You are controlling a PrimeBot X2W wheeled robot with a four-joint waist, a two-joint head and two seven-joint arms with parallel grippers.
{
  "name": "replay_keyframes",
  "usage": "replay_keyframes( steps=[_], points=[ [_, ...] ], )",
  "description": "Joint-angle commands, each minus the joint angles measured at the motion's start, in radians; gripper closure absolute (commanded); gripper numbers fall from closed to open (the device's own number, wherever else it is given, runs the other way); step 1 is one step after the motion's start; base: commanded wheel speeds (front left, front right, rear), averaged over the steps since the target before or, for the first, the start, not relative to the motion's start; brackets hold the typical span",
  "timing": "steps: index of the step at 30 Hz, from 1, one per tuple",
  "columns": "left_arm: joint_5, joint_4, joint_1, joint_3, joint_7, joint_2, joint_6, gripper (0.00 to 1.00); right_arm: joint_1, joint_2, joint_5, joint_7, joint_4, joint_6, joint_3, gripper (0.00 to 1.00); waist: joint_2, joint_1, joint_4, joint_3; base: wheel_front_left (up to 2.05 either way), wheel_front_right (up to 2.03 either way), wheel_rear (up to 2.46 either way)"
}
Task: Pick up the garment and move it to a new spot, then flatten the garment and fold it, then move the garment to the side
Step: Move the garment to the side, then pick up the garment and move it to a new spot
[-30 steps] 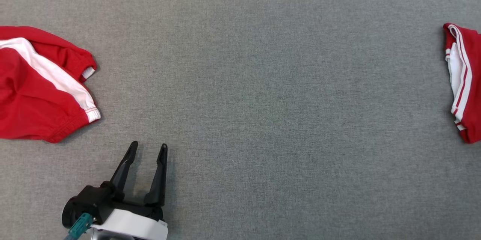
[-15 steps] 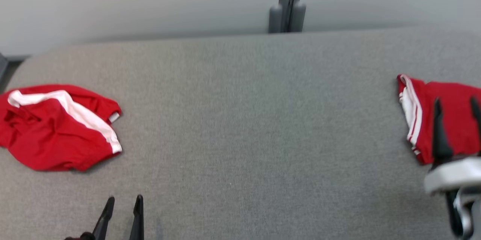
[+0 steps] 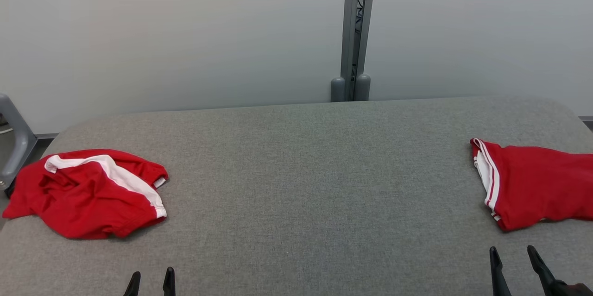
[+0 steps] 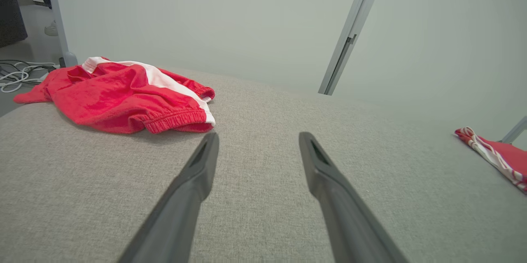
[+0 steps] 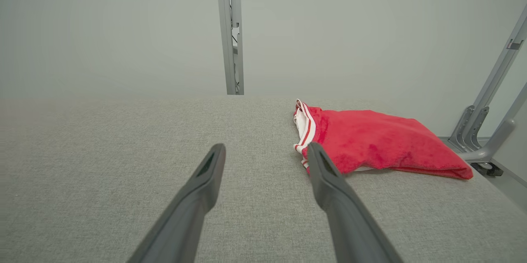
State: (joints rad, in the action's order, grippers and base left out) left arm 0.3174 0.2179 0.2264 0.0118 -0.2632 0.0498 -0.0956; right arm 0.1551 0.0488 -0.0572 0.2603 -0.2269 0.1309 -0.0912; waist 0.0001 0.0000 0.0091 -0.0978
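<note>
At table [image 3: 315, 171] right edge folded garment [image 3: 533, 185] lies set aside, crumpled garment [image 3: 88, 194] far left; head cam has tilted up, L gripper [image 3: 152, 277] & R gripper [image 3: 512, 252] both open, empty, so cycle prob. done.

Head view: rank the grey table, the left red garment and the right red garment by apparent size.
1. grey table
2. left red garment and right red garment: about alike; the right one is cropped.
</note>
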Motion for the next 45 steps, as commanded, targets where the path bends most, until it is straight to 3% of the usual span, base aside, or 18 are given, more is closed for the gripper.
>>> replay_keyframes(
  steps=[1, 18, 29, 34, 39, 45],
  points=[
    [-0.003, 0.002, 0.01, -0.004, -0.002, 0.003, 0.004, 0.0, 0.013, 0.005, -0.013, 0.007, 0.002, 0.0, 0.01, 0.0, -0.0001, 0.0, 0.0, -0.011, 0.0, 0.0, 0.0],
    [-0.011, 0.008, 0.002, -0.016, -0.002, 0.003, 0.001, 0.0, 0.044, 0.004, -0.013, 0.007, 0.04, 0.0, 0.02, 0.0, -0.0001, 0.0, 0.026, -0.014, 0.0, 0.0, 0.0],
    [-0.062, -0.004, 0.016, 0.019, -0.002, 0.003, -0.01, 0.0, 0.052, 0.004, -0.06, 0.006, 0.039, 0.0, 0.083, 0.0, -0.0001, 0.0, 0.259, -0.032, 0.0, 0.0, 0.0],
    [-0.06, -0.013, 0.022, 0.036, -0.002, 0.002, -0.02, 0.0, 0.034, 0.004, -0.06, 0.006, 0.04, 0.0, 0.134, 0.0, -0.0001, 0.0, 0.32, -0.02, 0.0, 0.0, 0.0],
    [-0.045, -0.005, -0.063, 0.004, -0.002, 0.002, -0.028, 0.0, 0.0, 0.004, -0.021, 0.006, 0.055, 0.0, 0.14, 0.0, -0.0001, 0.0, 0.327, 0.056, 0.0, 0.0, 0.0],
    [0.05, 0.079, -0.33, -0.04, 0.012, 0.002, -0.033, 0.0, -0.126, 0.022, 0.062, 0.006, 0.107, 0.0, 0.142, 0.0, -0.0001, 0.0, 0.287, 0.308, 0.0, 0.0, 0.0]
  ],
)
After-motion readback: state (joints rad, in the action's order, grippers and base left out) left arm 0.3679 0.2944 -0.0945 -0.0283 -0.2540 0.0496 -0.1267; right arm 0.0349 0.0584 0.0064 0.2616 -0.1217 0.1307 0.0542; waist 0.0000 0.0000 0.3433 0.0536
